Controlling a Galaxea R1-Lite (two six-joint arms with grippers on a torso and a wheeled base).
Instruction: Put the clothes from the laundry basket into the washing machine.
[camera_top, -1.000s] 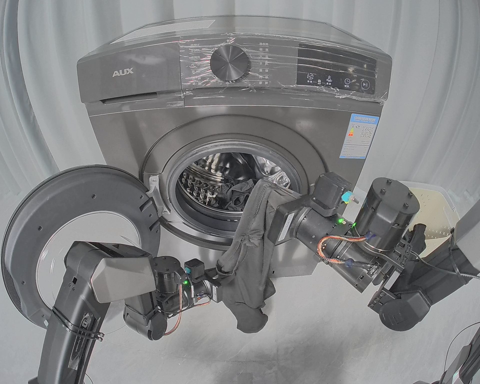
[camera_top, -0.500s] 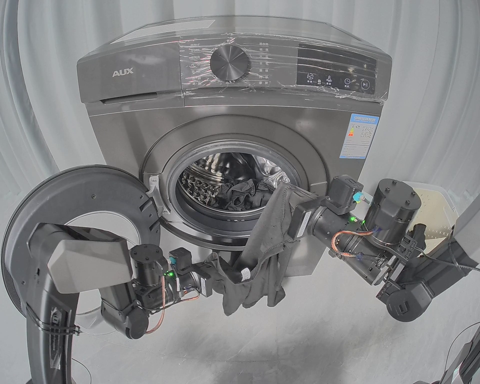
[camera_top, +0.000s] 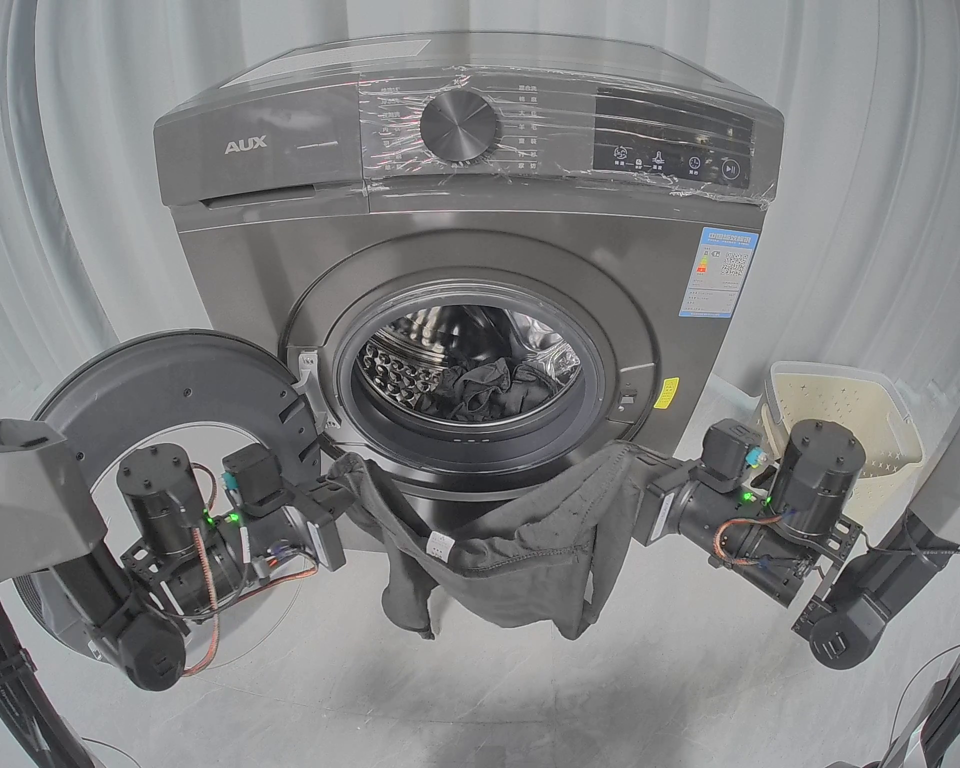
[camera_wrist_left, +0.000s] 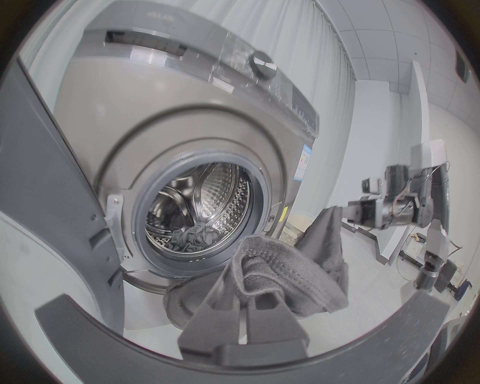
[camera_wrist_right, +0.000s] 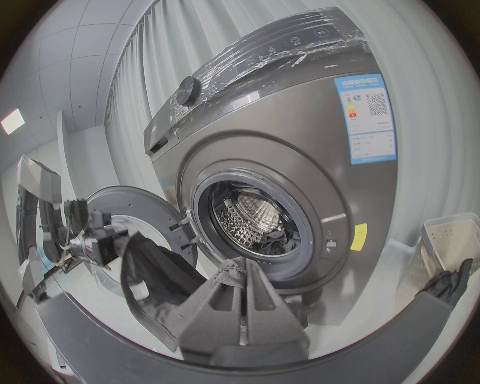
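A dark grey garment (camera_top: 500, 545) hangs stretched between my two grippers, in front of and below the washing machine's round opening (camera_top: 470, 378). My left gripper (camera_top: 338, 478) is shut on its left end (camera_wrist_left: 280, 272). My right gripper (camera_top: 632, 468) is shut on its right end (camera_wrist_right: 227, 272). The middle of the cloth sags toward the floor. Dark clothes (camera_top: 490, 385) lie inside the steel drum. The cream laundry basket (camera_top: 850, 420) stands on the floor to the machine's right, with a dark item (camera_wrist_right: 450, 285) draped over its rim.
The machine's round door (camera_top: 165, 430) is swung open to the left, just behind my left arm. White curtains hang behind the machine. Bare floor lies in front of the machine under the garment.
Both arms have pulled back and apart, left one leftward, right one right and down. The garment, bunched by the opening before, now hangs spread wide below it.
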